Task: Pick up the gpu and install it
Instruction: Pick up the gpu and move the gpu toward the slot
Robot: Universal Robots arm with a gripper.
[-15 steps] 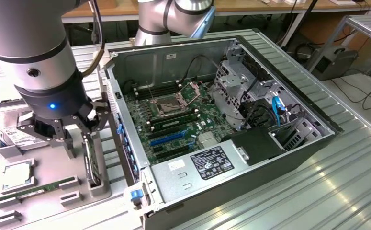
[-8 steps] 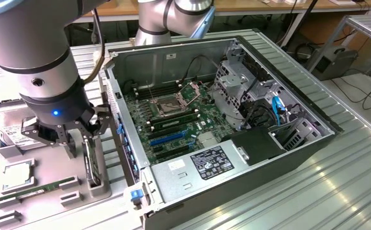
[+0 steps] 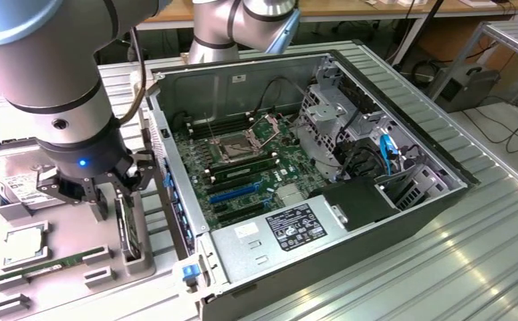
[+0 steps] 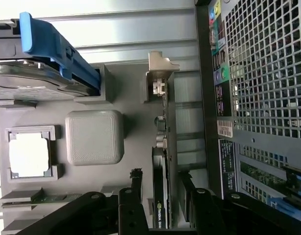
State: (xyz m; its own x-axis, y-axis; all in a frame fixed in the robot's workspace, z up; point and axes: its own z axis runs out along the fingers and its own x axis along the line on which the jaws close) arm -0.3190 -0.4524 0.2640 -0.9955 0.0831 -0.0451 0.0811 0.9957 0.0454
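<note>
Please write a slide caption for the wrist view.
Open pincer lined up over the gpu, standing on edge in a grey tray.

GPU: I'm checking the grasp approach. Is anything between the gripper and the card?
Nothing visible. The gpu stands on edge in the gray tray, and the open gripper sits directly over it, one finger on each side.

Ribbed metal tabletop (image 3: 472,267) lay across the lower right, wooden workbench (image 3: 357,9) ran along the top edge, black cables (image 3: 517,134) trailed over pale floor (image 3: 477,120) at upper right.
</note>
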